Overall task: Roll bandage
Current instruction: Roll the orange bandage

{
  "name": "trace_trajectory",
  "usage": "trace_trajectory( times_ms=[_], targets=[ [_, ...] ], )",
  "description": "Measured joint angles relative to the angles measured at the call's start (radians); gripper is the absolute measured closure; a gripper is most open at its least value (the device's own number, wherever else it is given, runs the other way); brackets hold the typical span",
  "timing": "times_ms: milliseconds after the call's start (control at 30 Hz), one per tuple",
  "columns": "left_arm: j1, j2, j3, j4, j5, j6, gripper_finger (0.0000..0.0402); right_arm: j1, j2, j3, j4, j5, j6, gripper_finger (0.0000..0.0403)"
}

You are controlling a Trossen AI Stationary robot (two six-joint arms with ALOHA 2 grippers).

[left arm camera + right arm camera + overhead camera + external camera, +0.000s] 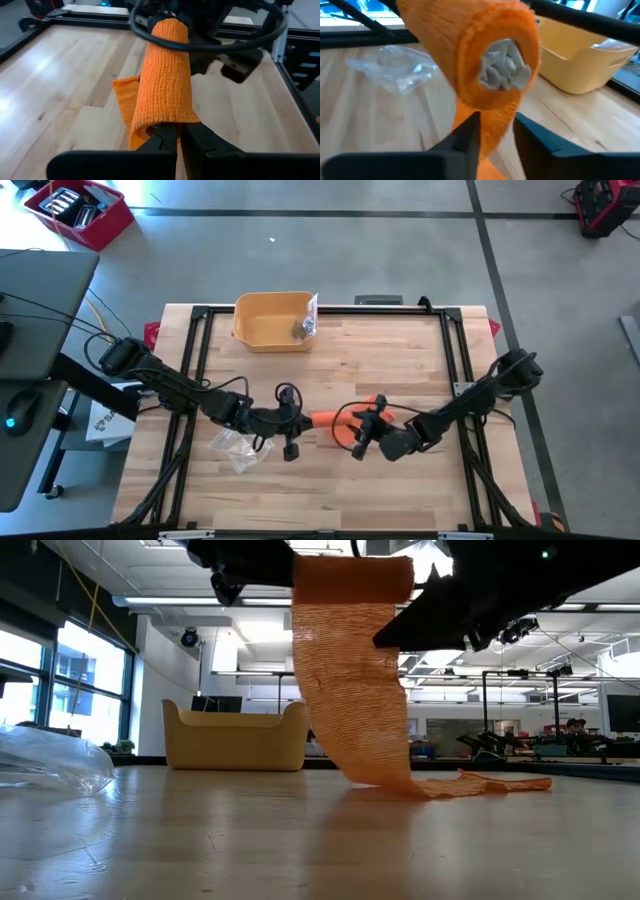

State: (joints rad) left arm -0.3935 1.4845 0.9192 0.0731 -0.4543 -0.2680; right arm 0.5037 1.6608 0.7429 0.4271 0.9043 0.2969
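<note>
An orange bandage is partly wound into a roll (352, 580) that hangs level above the table's middle. Its loose strip (360, 690) drops to the wood, and the tail (500, 782) lies flat there. My left gripper (179, 136) comes from the table's left and is shut on the roll's near end. My right gripper (496, 121) comes from the right and stands open just below the roll's other end (502, 67), which shows a white core. Its two fingers stand on either side of the hanging strip. My left gripper pinches the roll's end layers (167, 120) between its two shut fingers. The fingers come about level from the table's left and lie along the roll. The roll is lifted clear, with only the strip's tail on the table. My right gripper: I cannot tell whether its fingers (470, 132) touch the strip (492, 125) between them.
A yellow bin (268, 320) with a small packet inside stands at the table's far side. A crumpled clear plastic bag (232, 448) lies near the left arm. Black frame rails (200, 340) run along the table's edges.
</note>
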Motion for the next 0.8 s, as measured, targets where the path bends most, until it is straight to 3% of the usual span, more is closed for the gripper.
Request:
trace_trajectory(
  times_ms=[167,267,467,800],
  targets=[
    [-0.001,0.000,0.000,-0.002,0.034,0.000,0.0400,0.006,-0.006,0.000,0.057,0.080,-0.071,0.0394],
    [-0.003,0.000,0.000,-0.005,0.034,0.000,0.0400,0.029,-0.053,0.000,0.041,0.173,-0.108,0.0391],
    [-0.003,0.000,0.000,-0.008,0.035,0.000,0.0400,0.068,-0.148,0.000,-0.037,0.226,-0.172,0.0398],
    [-0.002,0.000,0.000,0.001,0.180,-0.004,0.0400,0.029,-0.161,0.000,-0.029,0.185,-0.200,0.0402]
  ],
)
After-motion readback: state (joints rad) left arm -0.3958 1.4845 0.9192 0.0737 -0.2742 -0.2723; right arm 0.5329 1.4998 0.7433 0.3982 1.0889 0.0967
